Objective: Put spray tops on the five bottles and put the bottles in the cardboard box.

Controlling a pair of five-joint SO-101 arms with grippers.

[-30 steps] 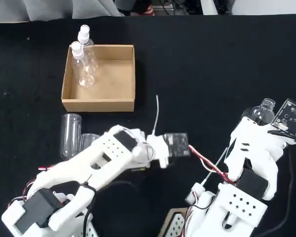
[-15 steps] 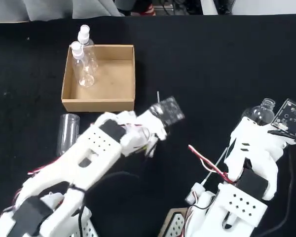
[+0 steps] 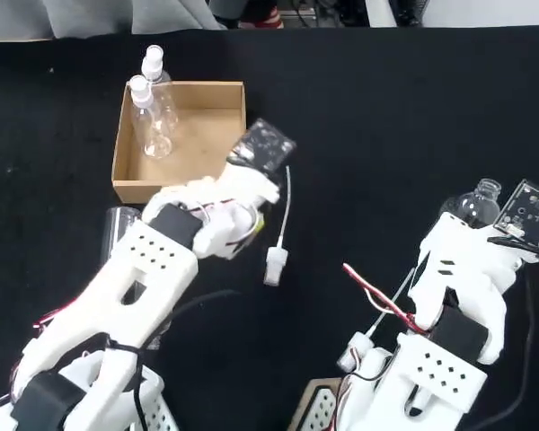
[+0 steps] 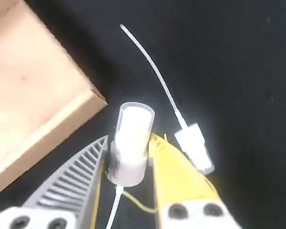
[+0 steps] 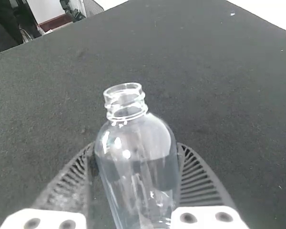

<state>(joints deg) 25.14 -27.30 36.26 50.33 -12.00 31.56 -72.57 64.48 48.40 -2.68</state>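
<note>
left end effector (image 4: 129, 143) clamped on a spray top beside the box corner

mid-frame, a grey ribbed finger (image 4: 81, 171) and a yellow finger (image 4: 176, 176) press on either side of a white spray top (image 4: 131, 131), whose thin tube runs back between them. a second spray top (image 4: 194, 147) lies on the black desk (image 4: 238, 71) just beside the yellow finger, its long tube stretching away from it. a corner of the cardboard box (image 4: 33, 95) sits at the frame's corner, near the held top.

That bottle (image 5: 136, 157) is clear glossy plastic; spray top (image 4: 131, 143) smooth white plastic; cardboard box (image 3: 130, 191) matt; table cover (image 3: 386, 117) black cloth.
</note>
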